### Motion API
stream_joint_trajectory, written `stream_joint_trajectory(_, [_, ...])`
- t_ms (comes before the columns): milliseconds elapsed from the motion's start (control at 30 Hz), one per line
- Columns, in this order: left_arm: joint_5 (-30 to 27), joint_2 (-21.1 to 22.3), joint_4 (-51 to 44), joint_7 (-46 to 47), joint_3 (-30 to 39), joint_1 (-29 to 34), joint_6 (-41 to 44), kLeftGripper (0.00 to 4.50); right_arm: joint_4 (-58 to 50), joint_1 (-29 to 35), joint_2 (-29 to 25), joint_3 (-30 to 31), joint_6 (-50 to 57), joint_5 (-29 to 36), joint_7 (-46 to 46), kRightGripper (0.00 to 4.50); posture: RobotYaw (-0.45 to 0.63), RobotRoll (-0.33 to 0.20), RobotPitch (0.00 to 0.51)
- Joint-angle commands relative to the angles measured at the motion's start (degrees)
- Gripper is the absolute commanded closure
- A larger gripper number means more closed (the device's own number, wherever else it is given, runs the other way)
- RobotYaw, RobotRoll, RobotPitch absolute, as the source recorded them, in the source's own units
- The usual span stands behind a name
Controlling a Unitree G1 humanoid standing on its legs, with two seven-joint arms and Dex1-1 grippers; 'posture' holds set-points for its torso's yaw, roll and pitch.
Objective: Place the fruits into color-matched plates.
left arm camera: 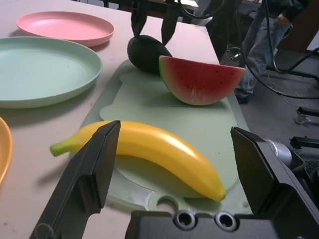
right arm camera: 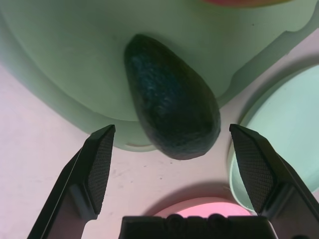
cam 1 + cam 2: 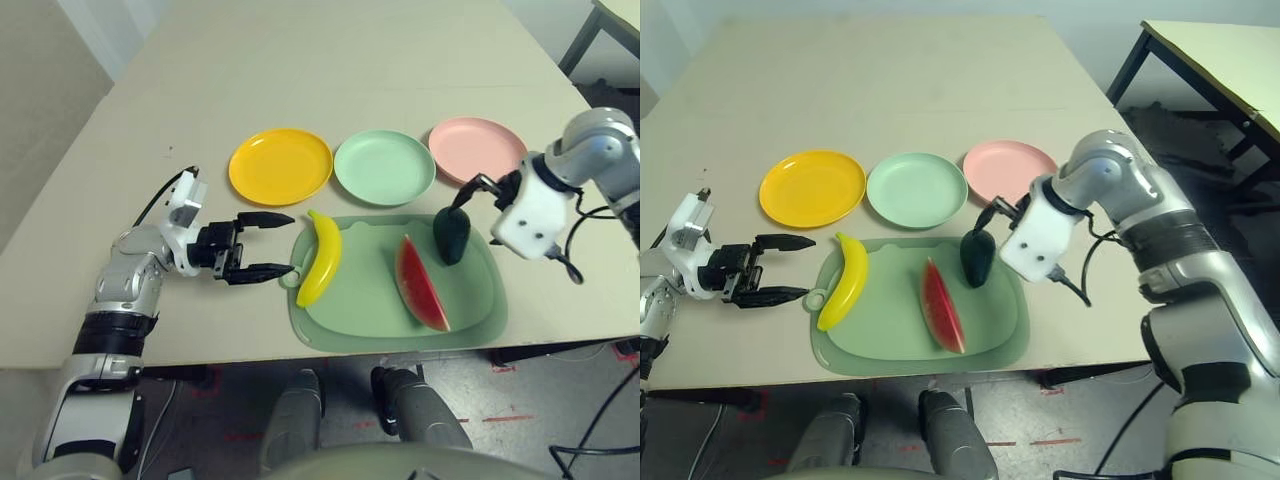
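Observation:
A yellow banana (image 3: 320,258), a red watermelon wedge (image 3: 420,283) and a dark green avocado (image 3: 452,235) lie on a green cutting board (image 3: 370,305). Behind the board stand the yellow-orange plate (image 3: 280,166), the mint green plate (image 3: 384,167) and the pink plate (image 3: 476,149), all bare. My left gripper (image 3: 290,243) is open just left of the banana, pointing at it, its fingers spread wider than the banana (image 1: 164,152). My right gripper (image 3: 472,195) is open above the avocado's far end, and the avocado (image 2: 172,109) lies between the fingers with a gap on each side.
The board's small ring handle (image 3: 289,277) sits by my left fingertips. The table's front edge runs just below the board. A second table (image 3: 1220,60) stands to the right, and a person (image 1: 264,40) stands beyond the table's right side.

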Motion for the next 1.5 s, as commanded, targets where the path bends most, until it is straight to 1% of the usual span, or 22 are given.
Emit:
stream_joint_trajectory(33, [0.26, -0.37, -1.44, 0.42, 0.24, 0.81, 0.52, 0.0, 0.94, -0.62, 0.63, -0.13, -0.51, -1.1, -0.6, 0.01, 0.0, 0.0, 0.177])
stream_joint_trajectory(367, [0.16, -1.84, -1.69, 3.27, 1.34, 0.21, -0.03, 0.0, 3.17, -0.1, 2.58, 0.44, -1.11, -2.82, -2.02, 0.01, 0.02, 0.0, 0.179])
stream_joint_trajectory(600, [0.38, -1.62, -2.05, 3.82, 1.83, 0.73, -0.41, 0.0, 4.29, -0.07, 3.8, 0.52, -0.79, -4.57, -3.36, 0.01, 0.02, 0.0, 0.182])
stream_joint_trajectory(967, [1.33, -1.63, -0.95, 3.34, 1.44, 0.4, -2.2, 0.0, 3.96, 0.04, 2.92, 0.13, 1.26, -4.41, -2.49, 0.01, 0.02, 0.0, 0.175])
stream_joint_trajectory(1067, [1.54, -1.75, -0.03, 3.37, 1.64, -0.37, -2.97, 0.0, 3.61, 0.28, 2.62, 0.02, 1.83, -4.07, -2.04, 0.43, 0.01, 0.0, 0.174])
stream_joint_trajectory(1133, [1.79, -1.8, 0.81, 3.37, 1.72, -1.05, -3.67, 0.0, 3.11, 0.53, 2.51, -0.1, 2.33, -3.64, -1.68, 1.07, 0.01, 0.0, 0.173])
stream_joint_trajectory(1267, [2.2, -1.84, 3.21, 3.43, 2.12, -2.67, -5.6, 0.0, 2.66, 0.61, 2.41, -0.34, 3.45, -3.77, -1.66, 2.65, 0.01, 0.0, 0.173])
stream_joint_trajectory(1367, [2.27, -1.69, 4.55, 3.22, 2.28, -3.51, -6.29, 0.0, 2.97, 0.1, 2.27, -0.32, 3.16, -4.14, -1.8, 3.66, 0.01, 0.0, 0.172])
stream_joint_trajectory(1433, [2.33, -1.6, 5.05, 3.04, 2.24, -3.7, -6.59, 0.0, 3.15, -0.04, 2.12, -0.3, 3.01, -4.24, -1.79, 4.42, 0.01, 0.0, 0.17])
stream_joint_trajectory(1500, [2.36, -1.59, 5.23, 2.99, 2.19, -3.7, -6.76, 0.0, 3.12, 0.06, 2.0, -0.27, 2.91, -4.23, -1.78, 4.46, 0.01, 0.0, 0.168])
